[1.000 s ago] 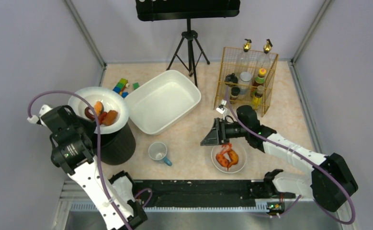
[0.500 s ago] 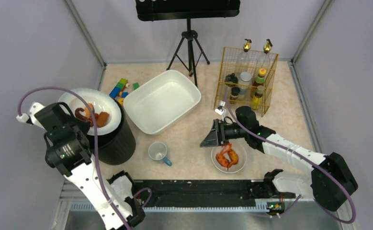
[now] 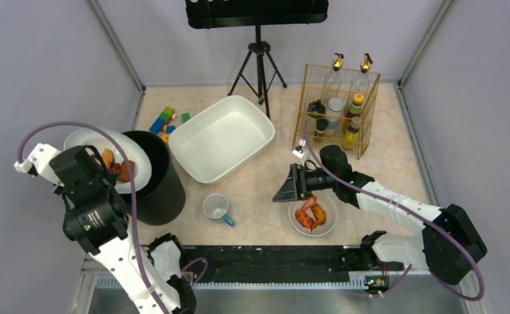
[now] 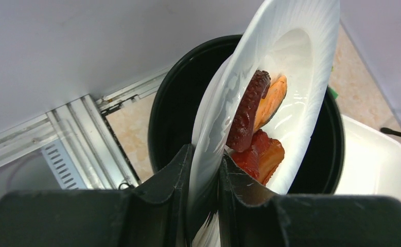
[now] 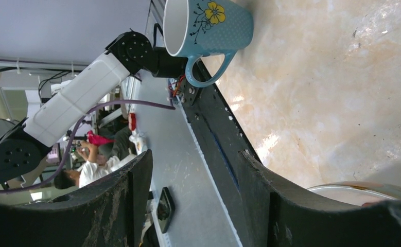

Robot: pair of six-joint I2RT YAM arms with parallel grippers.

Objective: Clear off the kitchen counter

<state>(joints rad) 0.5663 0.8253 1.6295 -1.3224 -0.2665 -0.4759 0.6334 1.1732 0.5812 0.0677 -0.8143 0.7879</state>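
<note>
- The left gripper (image 4: 205, 159) is clamped on the rim of the white plate (image 4: 291, 36), which stands steeply tilted over the black bin (image 4: 170, 98).
- To do this well, I judge the grip should stay firm and the plate's low edge stay inside the bin's mouth. Then the food scraps (image 4: 252, 134) slide in, not onto the table (image 3: 265, 183).
- The right gripper (image 3: 290, 186), jaws apart and empty, hovers just above the bowl (image 3: 328, 226), near the mug (image 3: 216, 208).
- The table lies under everything, between its metal rails.
- A second ago the plate was held nearly flat above the bin. Now it is tipped and has shifted left with the arm, while the right gripper has barely moved.
</note>
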